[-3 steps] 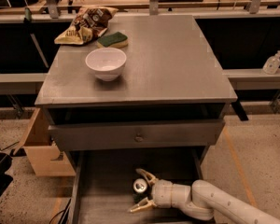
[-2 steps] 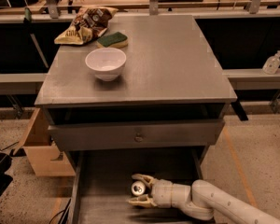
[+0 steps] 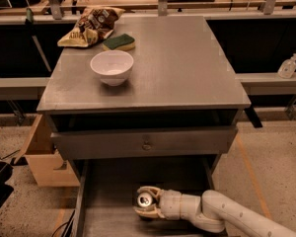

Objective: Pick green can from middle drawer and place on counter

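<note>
1. Green can (image 3: 145,199) at lower centre, inside middle drawer (image 3: 108,216), below counter (image 3: 187,68).
2. Reaching in flat from lower right: pale arm (image 3: 222,214), gripper (image 3: 141,200) pinching the can.
3. Upper left on counter: white bowl (image 3: 112,66), chip bag (image 3: 91,26), sponge (image 3: 119,41).

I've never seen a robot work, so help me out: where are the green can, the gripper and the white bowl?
green can (image 3: 145,199), camera view, its shiny silver top.
gripper (image 3: 141,201), camera view, between its fingertips, closed around the can in the middle drawer (image 3: 108,206).
white bowl (image 3: 112,76), camera view, its outer wall.
</note>
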You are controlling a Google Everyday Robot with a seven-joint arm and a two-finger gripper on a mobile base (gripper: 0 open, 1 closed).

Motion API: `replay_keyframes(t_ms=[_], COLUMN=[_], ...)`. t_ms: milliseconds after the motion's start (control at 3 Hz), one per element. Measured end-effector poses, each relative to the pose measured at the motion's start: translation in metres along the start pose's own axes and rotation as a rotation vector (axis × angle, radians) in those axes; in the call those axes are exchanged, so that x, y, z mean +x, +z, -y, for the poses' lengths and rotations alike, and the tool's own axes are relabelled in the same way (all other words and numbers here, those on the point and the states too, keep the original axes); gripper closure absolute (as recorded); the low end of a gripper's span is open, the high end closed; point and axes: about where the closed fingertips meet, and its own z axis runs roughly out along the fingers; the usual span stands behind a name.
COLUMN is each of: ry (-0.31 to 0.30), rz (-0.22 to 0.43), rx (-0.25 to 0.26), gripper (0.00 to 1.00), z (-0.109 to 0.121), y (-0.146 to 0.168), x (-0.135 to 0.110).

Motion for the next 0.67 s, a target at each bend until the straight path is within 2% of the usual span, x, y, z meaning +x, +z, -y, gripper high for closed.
replay_keyframes(t_ms=[333, 667], ry=[0.000, 0.009], rz=[0.002, 0.044], rx=[-0.003, -0.003], gripper=[1.00, 1.00], z=[-0.001, -0.009], y=[0.001, -0.017], x=[-0.001, -0.045])
